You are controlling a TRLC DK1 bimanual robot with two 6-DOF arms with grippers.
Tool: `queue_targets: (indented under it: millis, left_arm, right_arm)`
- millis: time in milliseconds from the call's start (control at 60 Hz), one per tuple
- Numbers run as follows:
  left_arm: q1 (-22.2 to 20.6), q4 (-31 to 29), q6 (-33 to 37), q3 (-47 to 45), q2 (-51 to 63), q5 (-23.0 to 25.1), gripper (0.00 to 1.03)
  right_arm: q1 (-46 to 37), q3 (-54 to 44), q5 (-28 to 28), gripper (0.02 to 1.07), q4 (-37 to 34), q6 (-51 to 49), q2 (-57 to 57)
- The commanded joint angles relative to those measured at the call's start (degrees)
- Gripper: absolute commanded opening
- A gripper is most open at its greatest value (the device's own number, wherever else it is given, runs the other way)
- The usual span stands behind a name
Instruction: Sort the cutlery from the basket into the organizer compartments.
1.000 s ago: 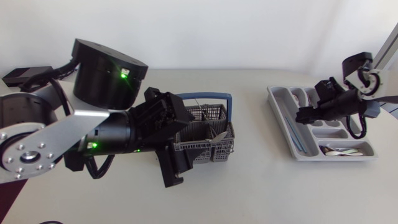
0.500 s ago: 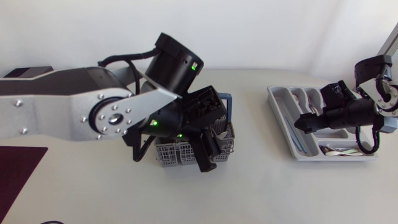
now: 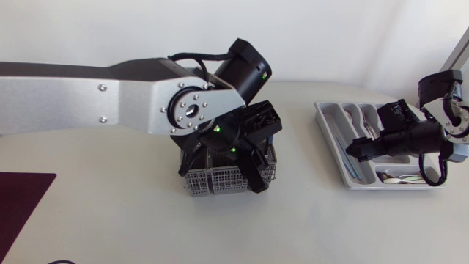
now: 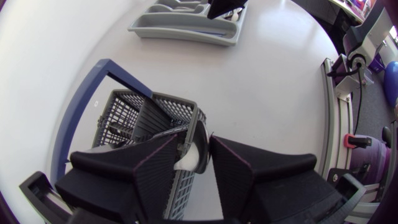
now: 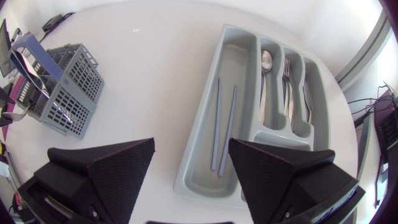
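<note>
Gently: with the left gripper [image 4: 196,142] fingers narrowly apart astride the white spoon [image 4: 194,158] at the basket's [image 4: 134,118] near corner, lower straight, close squarely and lift clear of the mesh. Farther off, at three o'clock from the basket, keep the right gripper [image 5: 191,146] spread wide above the organizer [image 5: 245,74].

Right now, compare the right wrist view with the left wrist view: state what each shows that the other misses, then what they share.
Right wrist only: the organizer's contents plainly, with two thin blue-grey sticks in the long compartment, and a spoon and forks in the narrower ones beside it. Left wrist only: a close view of the white utensil at the basket's corner, right by the left gripper. Both: the grey basket with its blue handle, the organizer, and the right gripper above it.
</note>
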Motion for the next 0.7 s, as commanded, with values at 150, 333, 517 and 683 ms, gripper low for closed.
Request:
queue_targets:
  millis: [150, 333, 517, 683]
  left_arm:
    - [-0.2, -1.3, -2.5, 3.0, 2.7, -0.8, 0.09]
    - [0.4, -1.5, -3.2, 3.0, 2.2, -0.7, 0.04]
    - [3.6, -2.2, -4.3, 2.9, -2.0, 3.8, 0.04]
    - [8.0, -2.3, -5.9, 2.4, -5.8, 10.1, 0.04]
  right_arm:
    - [-0.4, -2.3, -0.2, 0.88, 0.8, -1.2, -1.0]
    - [-0.4, -2.7, -0.2, 0.88, 0.9, -1.2, -1.4]
    - [-0.3, -2.8, -0.2, 0.88, 0.9, -1.2, -2.0]
    - [0.5, -3.1, -0.2, 0.88, 0.7, -0.9, -2.4]
